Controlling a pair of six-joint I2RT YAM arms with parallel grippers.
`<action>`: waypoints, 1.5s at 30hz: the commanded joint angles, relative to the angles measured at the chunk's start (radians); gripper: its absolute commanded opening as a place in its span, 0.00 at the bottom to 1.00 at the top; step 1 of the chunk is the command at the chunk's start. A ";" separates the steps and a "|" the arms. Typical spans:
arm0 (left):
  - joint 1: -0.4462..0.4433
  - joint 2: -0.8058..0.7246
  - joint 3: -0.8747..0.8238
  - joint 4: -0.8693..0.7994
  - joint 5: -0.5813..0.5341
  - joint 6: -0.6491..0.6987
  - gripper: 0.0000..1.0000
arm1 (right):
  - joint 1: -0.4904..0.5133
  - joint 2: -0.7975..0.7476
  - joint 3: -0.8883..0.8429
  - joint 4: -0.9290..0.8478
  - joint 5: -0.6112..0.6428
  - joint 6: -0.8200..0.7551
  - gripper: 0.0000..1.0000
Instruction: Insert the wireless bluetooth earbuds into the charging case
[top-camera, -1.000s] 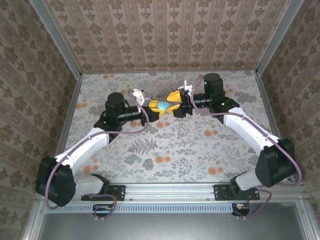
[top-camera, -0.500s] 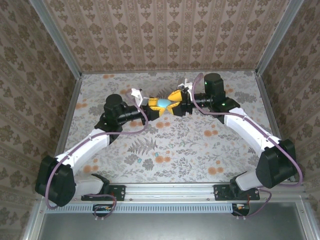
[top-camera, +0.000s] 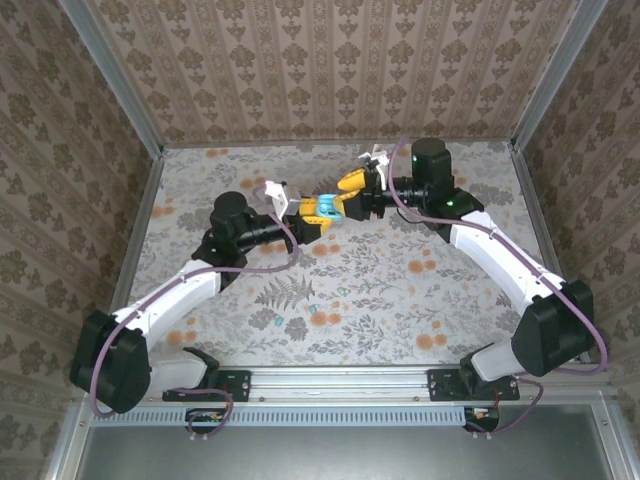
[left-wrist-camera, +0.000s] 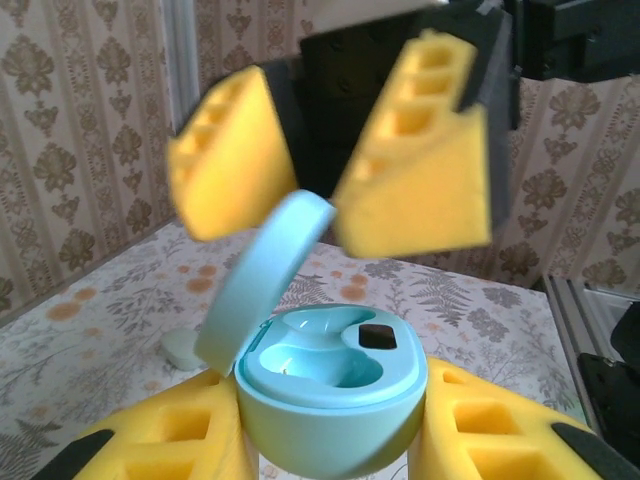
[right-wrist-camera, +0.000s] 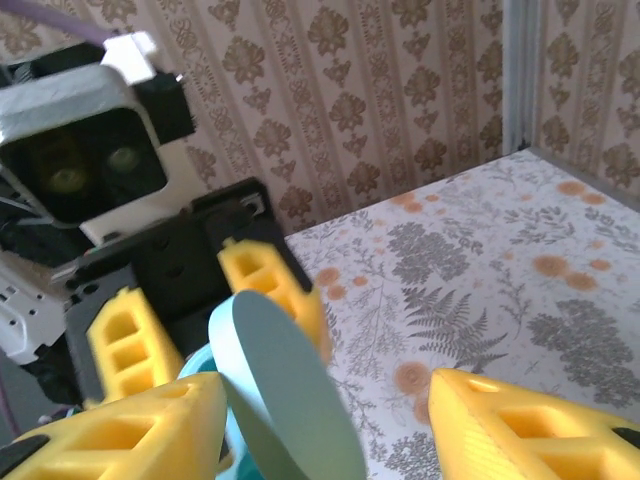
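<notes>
1. Nearest the arm bases, a tiny teal plastic earbud (top-camera: 296, 327) lies on the flower-printed tabletop (top-camera: 420, 300). It is between the two arms and well apart from both grippers. A smaller pale speck (top-camera: 312, 308) sits just beyond it, too small to identify.
2. Farther in, the left gripper (top-camera: 311, 208) is raised above the table. Its blocky yellow fingers (left-wrist-camera: 150, 450) pinch a pale teal, pebble-shaped plastic charging case (left-wrist-camera: 335, 400) from both sides.
3. The case's round hinged lid (left-wrist-camera: 262, 285) stands open, tilted up and away from the body. Inside are smooth moulded wells, and a small dark square (left-wrist-camera: 377, 337) sits on the flat face beside them.
4. Just beyond, the right gripper (top-camera: 352, 187) faces the left one tip to tip. Its jaws are spread, with one yellow finger on each side of the lid's upper edge. I cannot tell whether either finger touches the lid.
5. On the table behind the case lies a pale rounded object (left-wrist-camera: 183, 348), too blurred to identify.
6. Farthest back rises the brown damask-patterned wall (top-camera: 330, 70).
</notes>
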 joint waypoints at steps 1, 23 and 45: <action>-0.014 -0.030 -0.015 0.063 0.017 0.029 0.34 | -0.005 0.021 0.039 0.000 0.056 0.075 0.57; -0.017 -0.023 -0.094 0.320 -0.180 -0.040 0.34 | -0.023 -0.013 0.153 -0.278 0.167 0.296 0.60; -0.023 0.002 -0.021 0.297 -0.184 0.015 0.35 | -0.015 0.188 0.241 -0.207 -0.301 0.920 0.59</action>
